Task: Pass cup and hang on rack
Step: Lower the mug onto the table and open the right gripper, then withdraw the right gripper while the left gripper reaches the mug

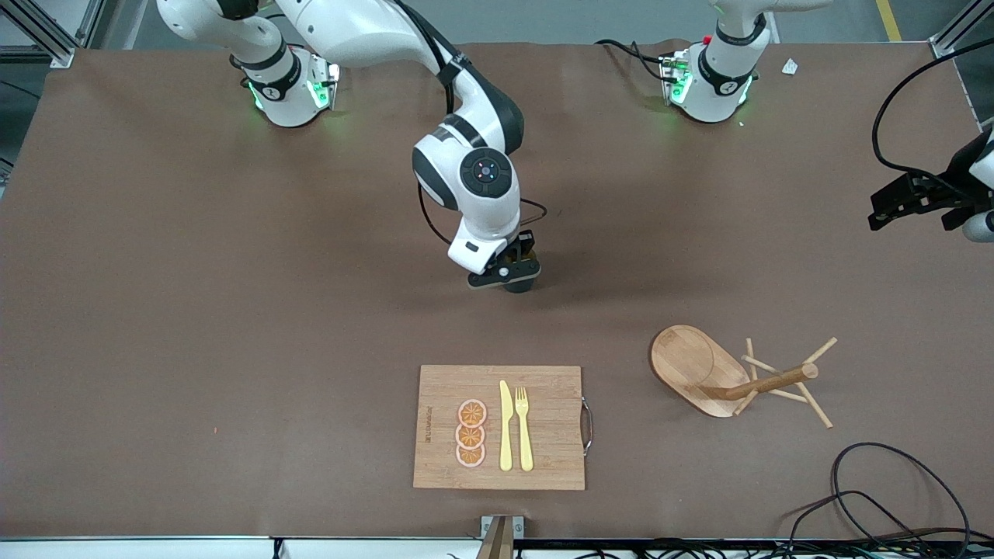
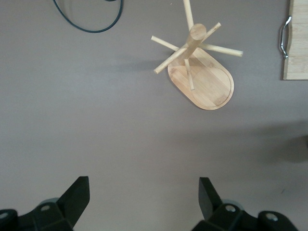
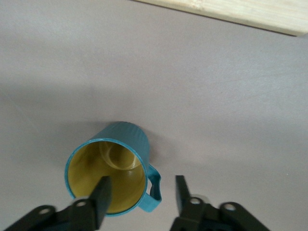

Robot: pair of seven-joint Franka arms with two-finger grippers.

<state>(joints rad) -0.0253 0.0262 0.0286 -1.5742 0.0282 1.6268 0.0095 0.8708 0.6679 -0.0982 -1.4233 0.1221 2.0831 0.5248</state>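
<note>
While the right gripper is above the cup's rim unclamped, left gripper waits agape; rack unobstructed.

Teal cup, mustard-yellow inside

A broad table covered in a matte brown sheet fills nearly the whole room as seen from here. Along its edge by the arms' bases runs grey floor, with a yellow line painted on it near the left arm's corner. Aluminium frame struts stand at both of those corners. Black cables coil at the corner nearest the camera, at the left arm's end. The light is soft and even, with faint shadows.
</note>
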